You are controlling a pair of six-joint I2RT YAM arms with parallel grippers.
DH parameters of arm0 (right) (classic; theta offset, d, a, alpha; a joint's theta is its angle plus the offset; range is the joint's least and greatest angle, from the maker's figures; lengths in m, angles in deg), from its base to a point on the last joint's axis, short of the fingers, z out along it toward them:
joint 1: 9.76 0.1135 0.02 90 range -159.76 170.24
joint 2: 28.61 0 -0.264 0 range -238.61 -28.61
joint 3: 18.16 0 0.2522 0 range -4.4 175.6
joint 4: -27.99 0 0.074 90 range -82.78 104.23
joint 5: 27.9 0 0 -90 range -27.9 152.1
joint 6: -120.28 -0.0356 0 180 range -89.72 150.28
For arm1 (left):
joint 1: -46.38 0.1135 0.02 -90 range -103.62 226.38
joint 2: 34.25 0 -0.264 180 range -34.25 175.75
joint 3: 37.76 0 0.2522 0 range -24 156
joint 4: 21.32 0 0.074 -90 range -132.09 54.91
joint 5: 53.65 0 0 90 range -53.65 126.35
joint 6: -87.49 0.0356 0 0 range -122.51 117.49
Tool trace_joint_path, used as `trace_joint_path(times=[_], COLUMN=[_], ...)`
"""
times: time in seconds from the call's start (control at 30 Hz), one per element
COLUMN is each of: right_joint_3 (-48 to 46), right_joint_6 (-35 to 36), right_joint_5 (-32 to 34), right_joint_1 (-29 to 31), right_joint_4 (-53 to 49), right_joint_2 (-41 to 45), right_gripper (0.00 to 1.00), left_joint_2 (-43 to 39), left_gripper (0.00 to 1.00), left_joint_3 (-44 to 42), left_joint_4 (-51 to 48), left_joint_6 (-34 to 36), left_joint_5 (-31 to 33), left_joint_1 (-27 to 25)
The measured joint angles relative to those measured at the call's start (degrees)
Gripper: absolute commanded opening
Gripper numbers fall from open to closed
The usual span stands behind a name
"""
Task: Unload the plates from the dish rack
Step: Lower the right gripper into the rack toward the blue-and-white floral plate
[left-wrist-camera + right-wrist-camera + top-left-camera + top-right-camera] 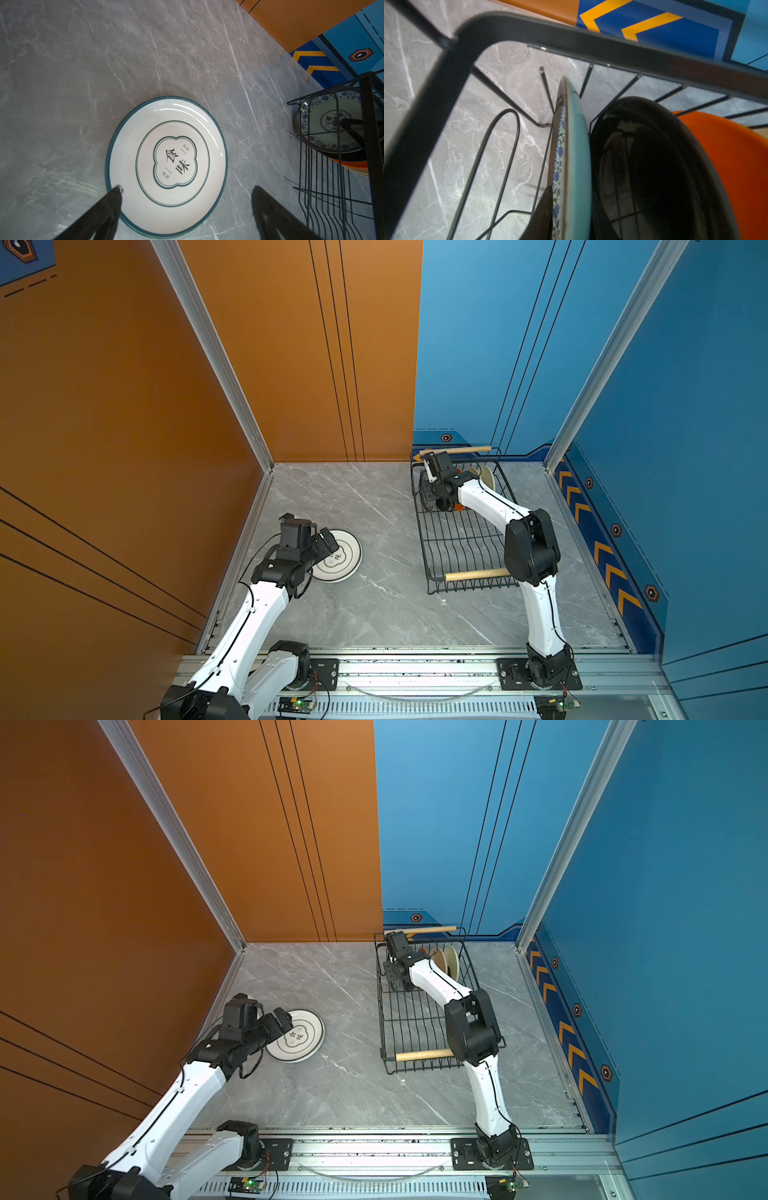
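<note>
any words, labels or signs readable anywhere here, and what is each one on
"食味": centre of the round white plate with the teal rim.
Small characters beside it: too small to read.
Hexagon emblem and yellow chevrons on the blue wall: no words.

Both top views are bright, evenly lit from above and sharp, with only faint, soft shadows on the grey desk [374,614]. In the left wrist view the white plate [166,166] carries curved streaks of glare near its rim, and the left claw [187,188] shows as dark, soft-edged shapes. In the right wrist view the rack [571,40] rim nearest the lens is blurred, and the glossy black plate [654,166] mirrors the wires.
</note>
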Motion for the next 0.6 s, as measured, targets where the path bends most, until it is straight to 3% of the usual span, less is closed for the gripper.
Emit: trace_joint_path(times=[0.6], right_joint_3=[-10.5], right_joint_6=[1.0], right_joint_5=[2.5], right_joint_1=[0.5], right_joint_4=[3.9], right_joint_2=[8.7], right_gripper=[0.15], left_joint_2=[6.5], left_gripper=[0.98], left_joint_3=[5.6], left_joint_4=[2.6], left_joint_6=[6.5], left_joint_5=[6.2], left_joint_1=[-8.4])
